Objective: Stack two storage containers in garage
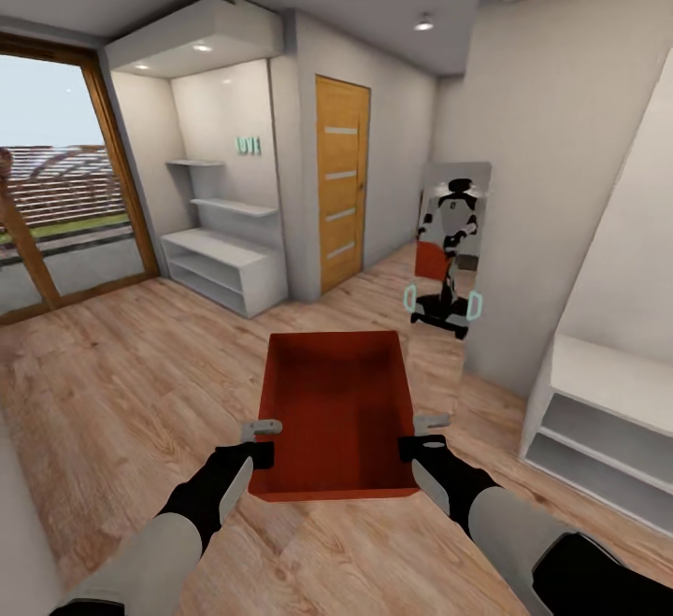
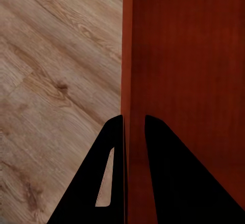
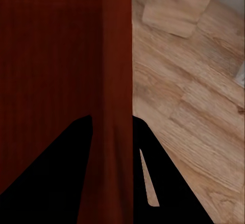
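Observation:
One orange-red storage container (image 1: 336, 410) hangs in front of me above the light wood plank floor, held level between both arms. My left gripper (image 1: 264, 440) is shut on its left wall, and the left wrist view shows that wall (image 2: 133, 71) pinched between the two dark fingers (image 2: 97, 183). My right gripper (image 1: 428, 436) is shut on the right wall, seen as the red wall (image 3: 115, 81) clamped between its fingers (image 3: 168, 183). The container is open-topped and holds nothing.
An orange-brown wooden door (image 1: 341, 183) with frosted strips stands ahead, closed. A wall mirror (image 1: 449, 251) right of it reflects me. White shelving (image 1: 224, 265) sits at the left, a glass door (image 1: 56, 186) at far left, a white low cabinet (image 1: 598, 429) at right.

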Tool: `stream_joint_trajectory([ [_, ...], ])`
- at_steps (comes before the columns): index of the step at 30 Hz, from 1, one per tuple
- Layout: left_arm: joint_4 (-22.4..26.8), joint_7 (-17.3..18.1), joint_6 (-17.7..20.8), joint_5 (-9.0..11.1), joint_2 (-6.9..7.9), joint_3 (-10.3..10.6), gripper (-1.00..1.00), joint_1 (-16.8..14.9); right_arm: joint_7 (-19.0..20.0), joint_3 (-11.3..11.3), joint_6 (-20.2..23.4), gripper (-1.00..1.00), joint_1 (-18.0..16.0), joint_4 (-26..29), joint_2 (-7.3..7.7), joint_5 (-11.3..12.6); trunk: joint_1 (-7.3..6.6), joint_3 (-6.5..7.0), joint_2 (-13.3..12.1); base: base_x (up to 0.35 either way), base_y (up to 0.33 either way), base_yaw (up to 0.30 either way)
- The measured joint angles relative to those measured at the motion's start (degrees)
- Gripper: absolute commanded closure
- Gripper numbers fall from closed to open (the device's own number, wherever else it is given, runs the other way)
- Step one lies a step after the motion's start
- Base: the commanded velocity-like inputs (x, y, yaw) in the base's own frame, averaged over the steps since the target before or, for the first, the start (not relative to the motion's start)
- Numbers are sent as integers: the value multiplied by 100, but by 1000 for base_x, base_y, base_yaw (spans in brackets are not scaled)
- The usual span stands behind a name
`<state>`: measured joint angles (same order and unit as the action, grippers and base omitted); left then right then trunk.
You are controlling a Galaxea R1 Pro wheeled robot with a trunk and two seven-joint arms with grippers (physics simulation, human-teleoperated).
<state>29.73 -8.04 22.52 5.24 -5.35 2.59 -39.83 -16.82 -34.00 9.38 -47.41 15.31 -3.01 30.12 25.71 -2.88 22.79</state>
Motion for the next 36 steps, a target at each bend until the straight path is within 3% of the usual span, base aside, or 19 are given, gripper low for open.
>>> stream_joint_trajectory([
  [12,0,0,0,1,0,1,100,0,1,-1,0,100,0,0,1,2,0,0,0,323,0,232],
  [30,-3,0,-2,1,-1,1,100,-1,-2,-2,1,100,1,2,2,3,0,0,0,323,0,13],
  [36,0,0,0,1,0,1,100,0,0,-1,0,100,0,0,0,2,0,0,0,323,0,193],
])
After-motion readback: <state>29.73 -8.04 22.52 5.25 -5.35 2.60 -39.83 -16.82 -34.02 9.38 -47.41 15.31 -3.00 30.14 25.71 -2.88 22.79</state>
